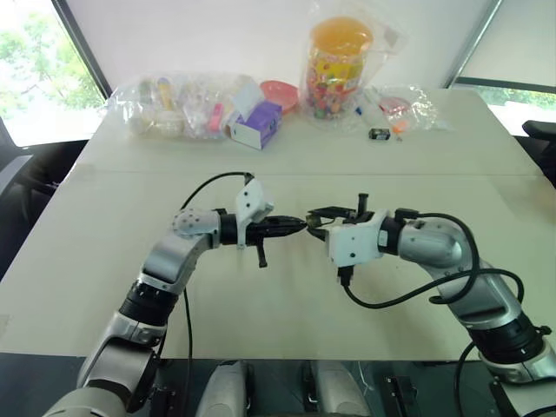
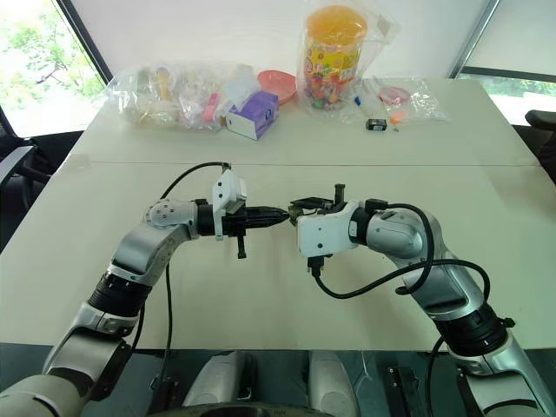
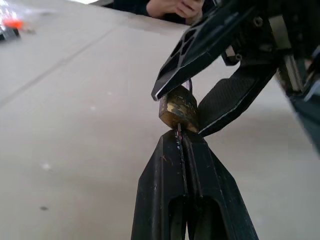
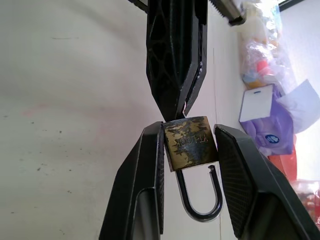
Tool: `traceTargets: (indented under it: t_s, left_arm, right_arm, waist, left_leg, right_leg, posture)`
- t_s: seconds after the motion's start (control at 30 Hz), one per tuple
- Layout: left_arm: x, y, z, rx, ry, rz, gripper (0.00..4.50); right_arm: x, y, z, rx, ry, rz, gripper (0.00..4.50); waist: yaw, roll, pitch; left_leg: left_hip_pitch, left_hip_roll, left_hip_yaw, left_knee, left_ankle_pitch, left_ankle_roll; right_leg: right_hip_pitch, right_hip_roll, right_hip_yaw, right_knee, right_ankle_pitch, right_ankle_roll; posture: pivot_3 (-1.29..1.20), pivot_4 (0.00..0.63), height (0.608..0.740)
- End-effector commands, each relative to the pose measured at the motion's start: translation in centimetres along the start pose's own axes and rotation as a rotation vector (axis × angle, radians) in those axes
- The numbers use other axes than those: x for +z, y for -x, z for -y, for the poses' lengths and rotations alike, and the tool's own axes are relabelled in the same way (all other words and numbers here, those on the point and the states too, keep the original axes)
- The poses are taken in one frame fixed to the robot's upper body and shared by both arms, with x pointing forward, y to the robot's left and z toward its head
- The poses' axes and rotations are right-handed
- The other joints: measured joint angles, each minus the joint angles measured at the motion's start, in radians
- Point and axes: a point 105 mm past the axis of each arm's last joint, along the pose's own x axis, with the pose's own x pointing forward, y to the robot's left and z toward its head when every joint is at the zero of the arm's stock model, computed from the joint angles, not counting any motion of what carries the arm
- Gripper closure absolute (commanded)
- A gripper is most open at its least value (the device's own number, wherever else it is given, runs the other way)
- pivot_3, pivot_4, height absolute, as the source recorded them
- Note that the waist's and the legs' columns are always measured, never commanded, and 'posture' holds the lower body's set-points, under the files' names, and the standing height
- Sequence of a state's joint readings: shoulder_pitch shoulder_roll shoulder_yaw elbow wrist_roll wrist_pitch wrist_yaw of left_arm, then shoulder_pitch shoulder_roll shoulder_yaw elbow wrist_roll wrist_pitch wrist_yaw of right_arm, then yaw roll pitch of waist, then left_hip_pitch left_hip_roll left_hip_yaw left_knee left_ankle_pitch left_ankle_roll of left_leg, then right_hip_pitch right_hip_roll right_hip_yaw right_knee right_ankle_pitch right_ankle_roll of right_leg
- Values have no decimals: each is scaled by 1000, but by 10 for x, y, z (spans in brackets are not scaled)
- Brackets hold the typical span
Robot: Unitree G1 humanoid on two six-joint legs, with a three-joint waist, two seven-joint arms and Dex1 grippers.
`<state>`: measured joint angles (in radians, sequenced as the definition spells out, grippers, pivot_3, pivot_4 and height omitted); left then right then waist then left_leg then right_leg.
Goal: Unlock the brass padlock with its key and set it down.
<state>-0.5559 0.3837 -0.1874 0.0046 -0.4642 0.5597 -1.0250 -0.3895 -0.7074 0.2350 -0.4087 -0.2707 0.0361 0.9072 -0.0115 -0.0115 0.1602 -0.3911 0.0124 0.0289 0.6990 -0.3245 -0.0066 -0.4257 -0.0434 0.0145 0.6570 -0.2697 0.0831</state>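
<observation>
Above the middle of the white table, both arms meet tip to tip, clear of the surface. The right gripper grasps the brass padlock by its narrow sides, one black finger at each side edge of the body. The dark shackle hangs back between those fingers toward the wrist; one leg is out of the body with a visible gap at its free end, so the lock reads as open. The left gripper points at the padlock's bottom face, its fingers clenched together on a thin metal blade, the key, whose tip enters the lock body. Key bow is hidden between the fingers.

Padlock position: in the air, between the two grippers, not resting on the table.

Along the far edge of the table: clear plastic bags of small items, a purple and white box, a pink bowl, a tall jar with an orange lid inside a bag, and a small black object. A person's hands rest at the table's edge in the left wrist view.
</observation>
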Motion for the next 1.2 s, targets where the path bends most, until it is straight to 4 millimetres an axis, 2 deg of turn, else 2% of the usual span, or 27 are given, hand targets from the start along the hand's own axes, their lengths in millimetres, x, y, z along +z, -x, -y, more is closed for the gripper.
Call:
traceTargets:
  t_s: [0.03, 0.07, 0.1, 0.13, 0.17, 0.2, 0.47, 0.77, 1.13, 1.2]
  left_arm:
    - [24, 9, 0, -28, 140, 78, 3124]
    - [27, 9, -1, -26, 165, 88, 2680]
    - [29, 10, -2, -32, 197, 100, 2611]
    - [31, 10, -2, -39, 228, 109, 2076]
    - [31, 10, -2, -41, 249, 114, 1996]
    - [32, 10, -3, -40, 264, 114, 1568]
    - [14, -4, -6, 25, 238, 52, 1568]
    - [11, -14, -13, 57, 330, 83, 1568]
    - [8, -17, -10, 45, 380, 83, 1568]
    - [7, -18, -8, 30, 401, 78, 2092]
  right_arm:
    - [12, 4, 5, -13, 60, 35, 3377]
    - [11, 4, 5, -13, 60, 34, 3377]
    - [11, 4, 6, -13, 63, 32, 3377]
    - [11, 4, 6, -14, 64, 31, 3377]
    - [10, 4, 6, -14, 65, 29, 3377]
    - [10, 4, 6, -14, 66, 28, 3377]
    - [10, 4, 9, -19, 73, 28, 3377]
    - [10, 4, 10, -24, 76, 25, 3377]
    - [11, 4, 12, -30, 80, 26, 3377]
    - [12, 4, 12, -29, 81, 26, 3377]
  waist:
    - [0, 0, 0]
    - [0, 0, 0]
    - [0, 0, 0]
    - [1, 0, 0]
    - [1, 0, 0]
    - [1, 0, 0]
    - [2, 0, 0]
    - [1, 0, 0]
    - [1, 0, 0]
    - [1, 0, 0]
  left_leg:
    - [0, 0, 0, 0, 0, 0]
    - [0, 0, 0, 0, 0, 0]
    - [0, 0, 0, 0, 0, 0]
    - [0, 0, 0, 0, 0, 0]
    - [0, 0, 0, 0, 0, 0]
    - [0, 0, 0, 0, 0, 0]
    - [0, 0, 0, 0, 0, 0]
    - [0, 0, 0, 0, 0, 0]
    - [0, 0, 0, 0, 0, 0]
    - [0, 0, 0, 1, 0, 0]
  right_leg:
    - [0, 0, 0, 0, 0, 0]
    - [0, 0, 0, 0, 0, 0]
    - [0, 0, 0, 0, 0, 0]
    - [0, 0, 0, 0, 0, 0]
    - [0, 0, 0, 0, 0, 0]
    - [0, -1, 0, 0, 0, 0]
    - [0, -1, 0, 0, 0, 0]
    - [0, -1, 0, 0, 0, 0]
    - [0, -1, 0, 1, 0, 0]
    - [0, -1, 0, 1, 0, 0]
  posture:
    - [0, 150, 735]
    - [0, 150, 735]
    - [0, 150, 735]
    - [0, 150, 735]
    - [0, 150, 735]
    - [0, 150, 735]
    - [0, 150, 735]
    - [0, 150, 735]
    - [0, 150, 735]
    - [0, 150, 735]
